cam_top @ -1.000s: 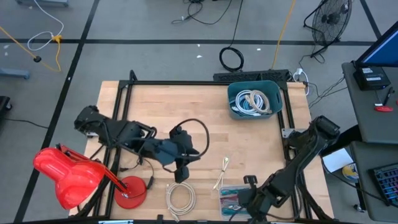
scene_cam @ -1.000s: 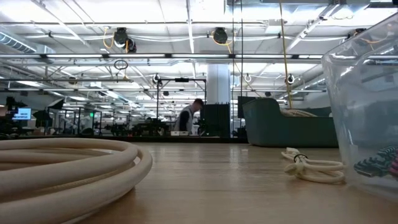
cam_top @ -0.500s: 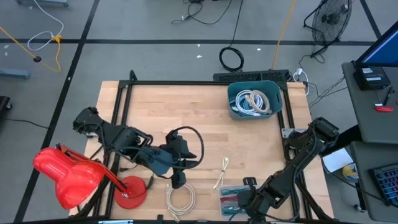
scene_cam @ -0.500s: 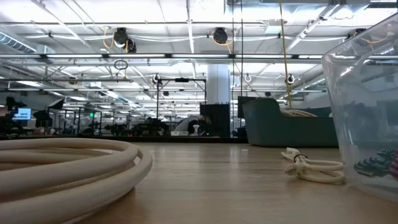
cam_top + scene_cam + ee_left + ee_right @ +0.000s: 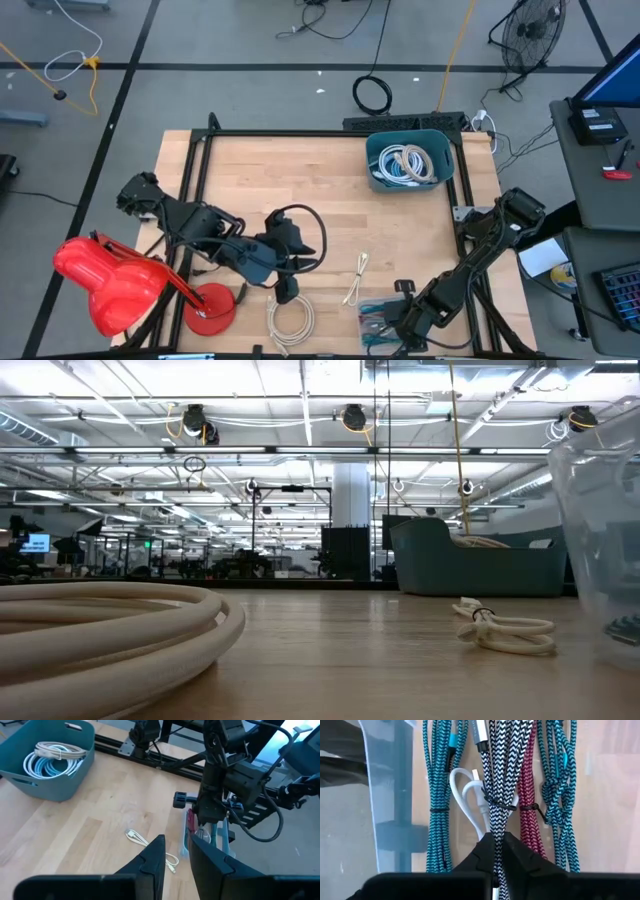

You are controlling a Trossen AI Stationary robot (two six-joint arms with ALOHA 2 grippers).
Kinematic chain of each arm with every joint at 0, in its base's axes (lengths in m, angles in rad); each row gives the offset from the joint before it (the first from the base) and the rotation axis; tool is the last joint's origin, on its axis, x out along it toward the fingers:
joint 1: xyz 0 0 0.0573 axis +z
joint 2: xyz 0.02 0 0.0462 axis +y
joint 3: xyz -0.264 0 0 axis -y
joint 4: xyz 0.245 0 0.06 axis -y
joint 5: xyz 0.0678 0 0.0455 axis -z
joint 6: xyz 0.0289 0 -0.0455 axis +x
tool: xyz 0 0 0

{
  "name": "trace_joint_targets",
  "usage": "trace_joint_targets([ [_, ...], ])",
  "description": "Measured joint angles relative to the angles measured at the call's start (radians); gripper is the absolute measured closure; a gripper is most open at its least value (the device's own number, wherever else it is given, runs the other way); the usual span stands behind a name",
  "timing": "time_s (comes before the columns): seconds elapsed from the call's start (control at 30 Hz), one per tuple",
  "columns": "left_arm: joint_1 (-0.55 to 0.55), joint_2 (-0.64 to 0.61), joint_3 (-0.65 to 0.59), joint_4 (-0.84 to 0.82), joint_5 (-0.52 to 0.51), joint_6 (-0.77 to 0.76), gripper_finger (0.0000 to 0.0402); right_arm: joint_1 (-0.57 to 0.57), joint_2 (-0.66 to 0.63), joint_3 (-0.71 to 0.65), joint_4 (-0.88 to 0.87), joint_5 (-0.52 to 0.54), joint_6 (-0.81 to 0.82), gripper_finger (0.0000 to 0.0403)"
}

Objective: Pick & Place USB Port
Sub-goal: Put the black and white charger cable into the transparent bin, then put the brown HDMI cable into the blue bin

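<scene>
A clear bin [image 5: 372,322] at the table's near edge holds bundled braided cables: teal [image 5: 437,795], black-and-white [image 5: 497,770] and red [image 5: 527,800], plus a white cable [image 5: 465,795]. My right gripper [image 5: 495,836] stands over this bin [image 5: 395,795], shut on the black-and-white bundle. My left gripper [image 5: 284,292] hovers open just beyond a white coiled cable [image 5: 290,320], and its fingers [image 5: 177,842] hold nothing. A small white USB cable [image 5: 355,280] lies loose on the wood between the arms. A teal bin [image 5: 410,160] at the far right holds coiled white cables. My right gripper pinches the black-and-white braided bundle [image 5: 496,817] between its two fingers, just past the black tie around its middle. The fingers come from above, pointing down into the clear bin. The bundle lies along the bin among the other cables; whether it is lifted cannot be told.
Black frame rails [image 5: 300,133] run along the table's far, left and right sides. A red object [image 5: 110,282] and a red disc [image 5: 210,305] sit at the near left corner. In the low view the white coil [image 5: 100,630] fills the near left and the clear bin's wall [image 5: 605,550] the right.
My left gripper has moved toward the table's near edge, closer to the white coil, then held still. My right gripper has shifted a little toward the table's right edge, and the clear bin has slid that way with it.
</scene>
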Motion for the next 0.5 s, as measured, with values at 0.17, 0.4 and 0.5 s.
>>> trace_joint_targets([
  [0.17,0.0,0.0,0.0,0.001,-0.001,0.0,0.0314,0.0,-0.002,-0.004,0.05,-0.028,-0.036,0.0358],
  [0.4,0.002,0.0,0.0,0.001,-0.018,-0.001,0.0314,-0.007,-0.02,0.004,0.057,-0.056,-0.055,0.0295],
  [0.5,0.004,0.0,0.0,0.001,-0.019,-0.002,0.0314,-0.022,-0.048,0.004,0.035,-0.05,-0.059,0.0282],
])
